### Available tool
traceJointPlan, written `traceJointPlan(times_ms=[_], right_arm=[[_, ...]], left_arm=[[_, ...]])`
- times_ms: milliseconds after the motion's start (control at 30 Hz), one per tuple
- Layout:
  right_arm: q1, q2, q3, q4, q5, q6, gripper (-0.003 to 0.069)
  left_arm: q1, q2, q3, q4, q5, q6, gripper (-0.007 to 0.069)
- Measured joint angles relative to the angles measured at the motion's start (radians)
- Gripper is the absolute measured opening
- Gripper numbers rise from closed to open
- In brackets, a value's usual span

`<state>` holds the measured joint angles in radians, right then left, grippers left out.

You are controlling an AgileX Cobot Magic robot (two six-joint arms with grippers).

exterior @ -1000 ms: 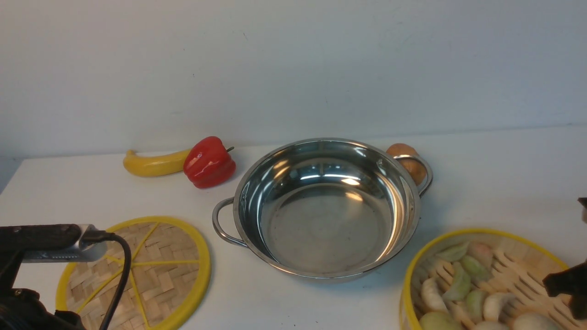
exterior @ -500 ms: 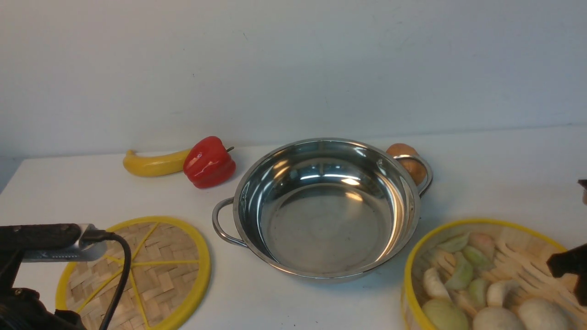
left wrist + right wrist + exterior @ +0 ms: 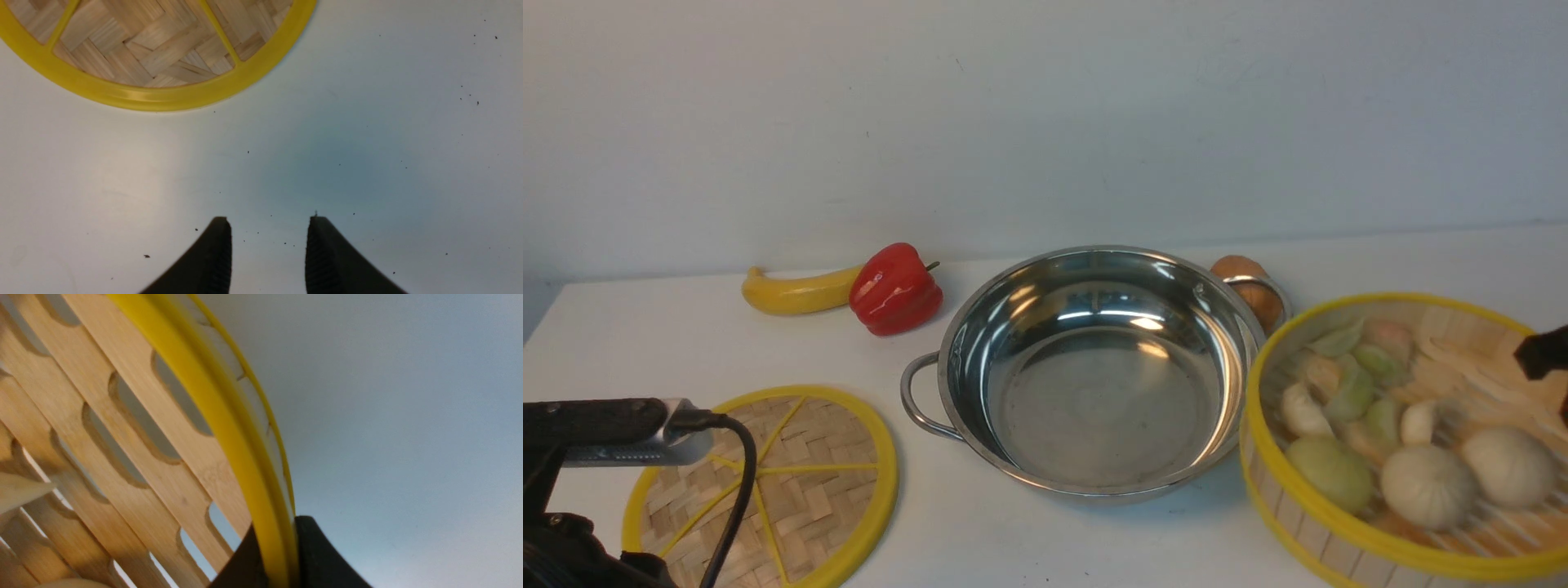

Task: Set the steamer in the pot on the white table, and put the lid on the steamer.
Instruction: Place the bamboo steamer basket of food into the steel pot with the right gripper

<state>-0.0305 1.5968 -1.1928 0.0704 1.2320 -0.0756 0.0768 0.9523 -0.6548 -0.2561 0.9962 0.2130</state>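
Down at the near left corner of the surface (image 3: 645,327), the left gripper (image 3: 269,220) hangs over bare white with its jaws partly open. Only tabletop shows in the gap, and it sits near the yellow rim of the lid (image 3: 809,490) without touching it. The lid lies flat there with its spokes showing, and the left arm (image 3: 588,425) and its black cable (image 3: 739,482) cover part of it from the front camera. Over at the near right corner is the steamer (image 3: 1249,408). The right gripper (image 3: 278,524) has its jaws clenched on the yellow rim, one inside the basket and one outside. The basket looks tipped and seems to be up off the surface, though I can't say that for sure. Inside it, pale round buns (image 3: 1429,486) sit toward the near side, with green and pinkish dumplings (image 3: 1352,396) further back on the slats. So it's not in the pot (image 3: 980,343) yet. Its left edge overlaps the pot's right side from the front, and I can't tell if they touch. The pot sits mid-surface, one loop handle toward the lid and the other at the far right. Tucked right behind that far handle is a brownish round thing (image 3: 1241,272), maybe an onion. Toward the far edge on the left, a red pepper (image 3: 894,290) touches the end of a banana (image 3: 792,294).
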Motion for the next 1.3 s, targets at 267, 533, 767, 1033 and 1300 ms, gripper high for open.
traceJointPlan(times_ms=[267, 533, 767, 1033, 1300], right_arm=[[0.003, 0.0, -0.108, 0.112, 0.001, -0.023, 0.0059], [0.139, 0.036, -0.2, 0.115, 0.012, -0.021, 0.0059], [0.271, 0.204, -0.408, 0.129, 0.019, 0.05, 0.0059], [0.339, 0.391, -0.641, 0.129, 0.016, 0.088, 0.0059], [0.367, 0.51, -0.745, 0.124, 0.016, 0.099, 0.0059]], left_arm=[[0.0, 0.0, 0.0, 0.0, -0.001, 0.0, 0.0249], [0.0, 0.0, 0.0, 0.0, -0.001, 0.0, 0.0249], [0.0, 0.0, 0.0, 0.0, -0.001, 0.0, 0.0249], [0.0, 0.0, 0.0, 0.0, -0.001, 0.0, 0.0249], [0.0, 0.0, 0.0, 0.0, -0.002, 0.0, 0.0249]])
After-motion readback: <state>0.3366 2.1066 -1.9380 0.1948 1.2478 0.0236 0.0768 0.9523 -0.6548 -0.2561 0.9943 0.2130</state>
